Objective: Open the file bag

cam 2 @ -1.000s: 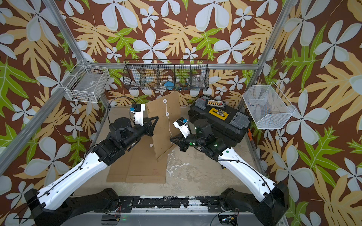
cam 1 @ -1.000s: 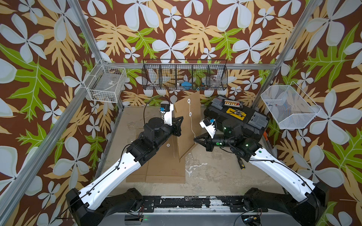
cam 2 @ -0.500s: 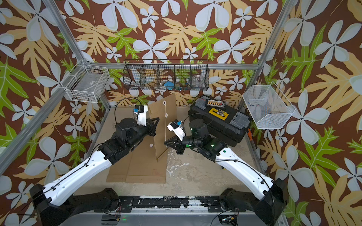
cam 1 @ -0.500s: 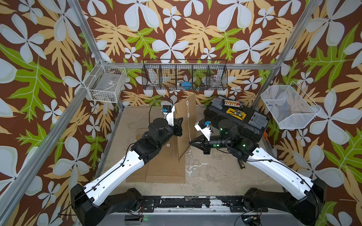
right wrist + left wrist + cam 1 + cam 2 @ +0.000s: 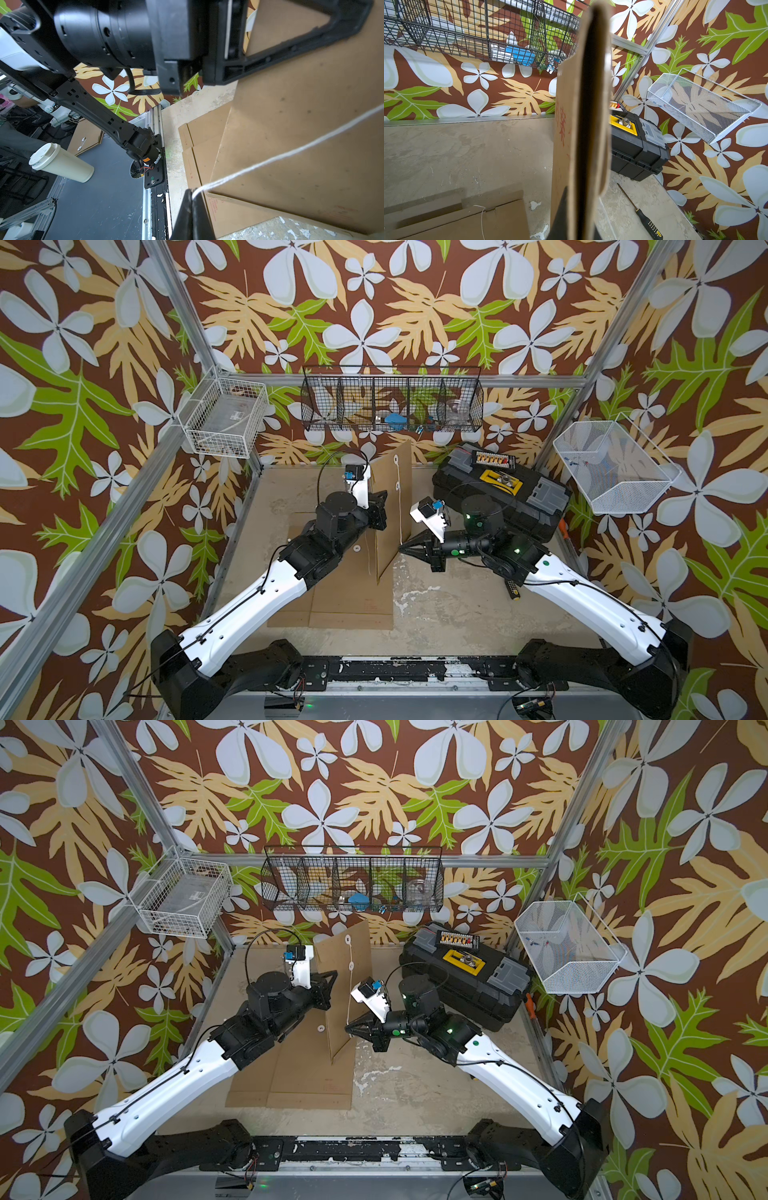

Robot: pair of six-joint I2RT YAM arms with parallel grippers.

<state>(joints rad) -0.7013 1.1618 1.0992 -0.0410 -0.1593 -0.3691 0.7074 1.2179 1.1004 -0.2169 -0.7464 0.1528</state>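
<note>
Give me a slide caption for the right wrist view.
Right end effector pinching the white string, stretched taut from the brown file bag.

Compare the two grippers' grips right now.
The left gripper clamps the edge of the upright file bag; the right gripper pinches only its white string, which is pulled straight. The left gripper reaches the bag from the robot's left, the right gripper from its right. Both are shut.

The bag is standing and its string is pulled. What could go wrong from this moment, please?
1. The white string runs taut from the shut right tool. A harder pull may snap it or let it slip out of the tool.
2. The left tool pinches the file bag, which stands upright, at one edge only. The pull on the string may therefore twist the bag or drag it free.
</note>
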